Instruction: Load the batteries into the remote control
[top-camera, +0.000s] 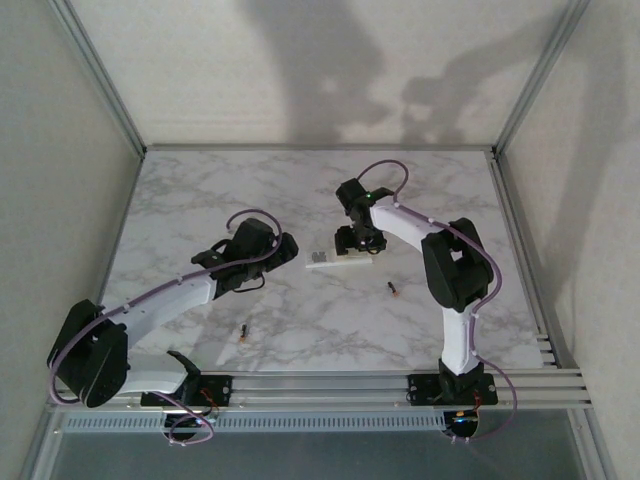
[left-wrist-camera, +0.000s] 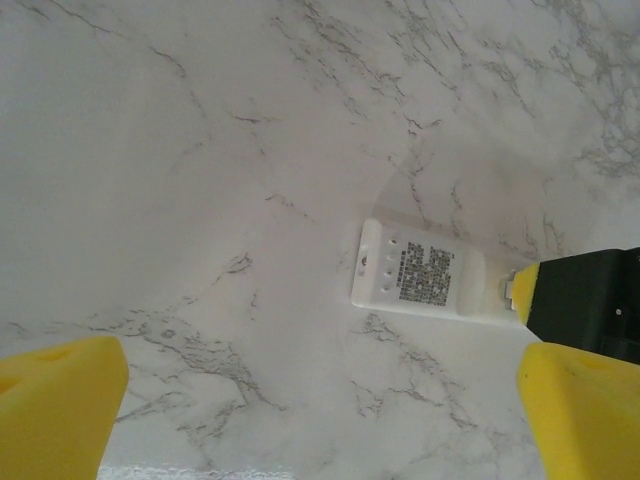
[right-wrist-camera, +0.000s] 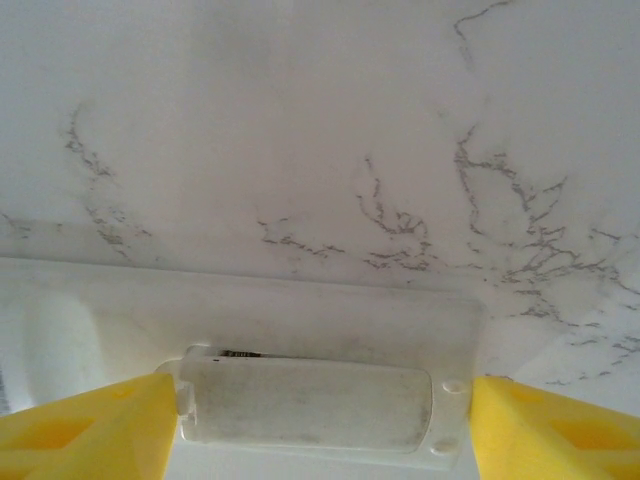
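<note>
Near the front left of the marble worktop (top-camera: 180, 210) one of the batteries (top-camera: 244, 330) lies alone, a small dark cell with an orange end, well apart from both arms. Behind it and a little to the right, the left gripper (top-camera: 290, 250) hangs over bare marble and points toward the remote control (top-camera: 340, 262). Its jaws are spread wide: in the left wrist view the two yellow fingers (left-wrist-camera: 60, 400) stand at the opposite lower corners with only marble between them, and they hold nothing.

The remote control lies flat near the middle of the worktop, with its long side running left to right. Its back faces up, and a printed label (left-wrist-camera: 425, 277) is on its left part.

The right gripper (top-camera: 358, 243) is over the right end of the remote. In the right wrist view its jaws stand apart, and the yellow fingers (right-wrist-camera: 85, 425) are on the two sides of the battery cover (right-wrist-camera: 305, 400). This cover sits askew and not fully closed in the white body. The left finger is over the body of the remote and the right one is at its end. I cannot tell whether the tips touch the remote.

The second battery (top-camera: 393, 290) lies in front of the remote, a little to the right, close to the right arm and touching nothing.
</note>
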